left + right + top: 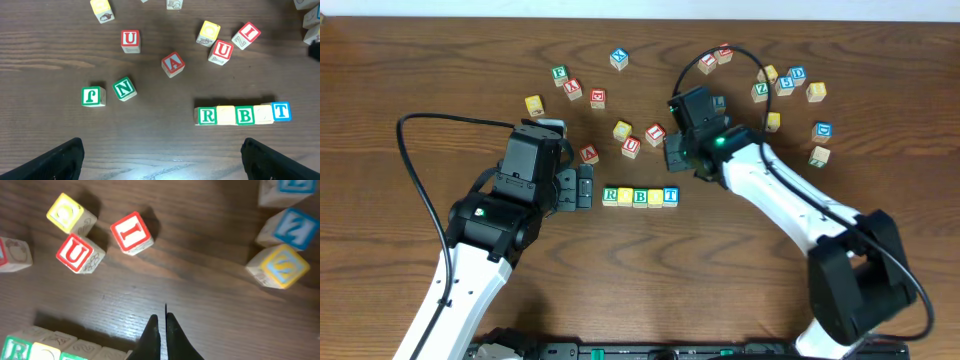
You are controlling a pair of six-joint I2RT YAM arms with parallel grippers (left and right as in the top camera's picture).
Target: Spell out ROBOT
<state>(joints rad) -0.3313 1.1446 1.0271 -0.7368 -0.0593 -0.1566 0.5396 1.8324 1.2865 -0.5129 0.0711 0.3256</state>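
Observation:
A row of five letter blocks lies mid-table: green R (pixel 611 196), a yellow block (pixel 626 196), green B (pixel 640 197), a pale yellow block (pixel 656 197) and blue T (pixel 671 196). In the left wrist view they read R (pixel 207 116), yellow (pixel 226 115), B (pixel 245 116), pale yellow (pixel 263 114), T (pixel 281 111); the yellow faces are unreadable. My left gripper (pixel 584 187) (pixel 161 146) is open and empty, just left of the row. My right gripper (pixel 676 156) (pixel 162 319) is shut and empty, behind the row's right end.
Loose blocks lie behind the row: red A (pixel 173 63), green N (pixel 124 88), green J (pixel 93 96), red U (pixel 77 252), red I (pixel 131 232), a yellow block (pixel 70 212). More blocks cluster at the back right (pixel 790 85).

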